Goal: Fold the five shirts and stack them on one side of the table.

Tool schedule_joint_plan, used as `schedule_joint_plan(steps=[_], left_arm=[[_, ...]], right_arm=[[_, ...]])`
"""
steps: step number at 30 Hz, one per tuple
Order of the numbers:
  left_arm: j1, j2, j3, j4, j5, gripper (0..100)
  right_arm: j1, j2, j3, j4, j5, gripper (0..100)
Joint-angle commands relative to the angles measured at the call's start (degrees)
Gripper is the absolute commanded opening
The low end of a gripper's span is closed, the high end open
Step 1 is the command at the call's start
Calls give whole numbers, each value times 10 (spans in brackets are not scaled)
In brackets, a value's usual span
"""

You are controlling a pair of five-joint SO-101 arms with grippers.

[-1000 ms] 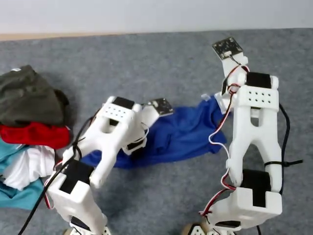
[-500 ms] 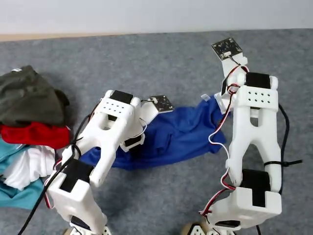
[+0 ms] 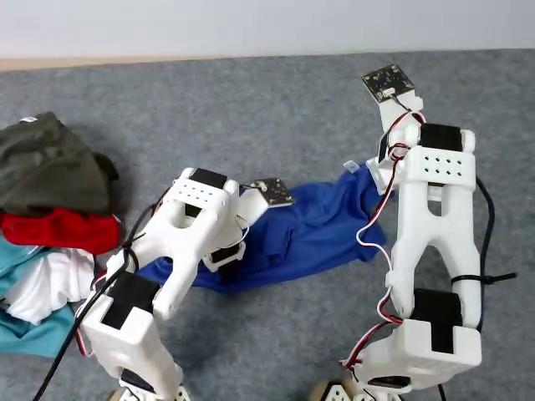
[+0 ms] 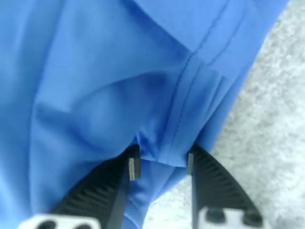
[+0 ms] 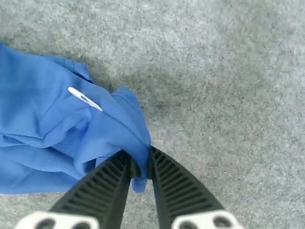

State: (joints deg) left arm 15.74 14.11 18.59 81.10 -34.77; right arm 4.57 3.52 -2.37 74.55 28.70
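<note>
Two grippers at the blue shirt (image 3: pixel 309 230): right gripper (image 5: pixel 141 167) jaws clamped on a corner, left gripper (image 4: pixel 161 164) jaws part open around a fold; the left arm (image 3: pixel 196 221) hides part of it.

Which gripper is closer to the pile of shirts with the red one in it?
Left. The left gripper is open at the blue shirt, at the end nearer the pile; the right gripper holds its far end by the white tag.
</note>
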Motion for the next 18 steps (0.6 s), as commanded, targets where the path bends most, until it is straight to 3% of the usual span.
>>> schedule_joint_plan(steps=[1, 10, 18], left_arm=[[-1, -4, 0, -21, -4, 164], [3, -10, -9, -34, -3, 9], [3, -10, -124, 84, -3, 7]], right_arm=[[3, -5, -4, -3, 3, 9], [3, -7, -5, -3, 3, 9], [2, -7, -7, -3, 3, 9]])
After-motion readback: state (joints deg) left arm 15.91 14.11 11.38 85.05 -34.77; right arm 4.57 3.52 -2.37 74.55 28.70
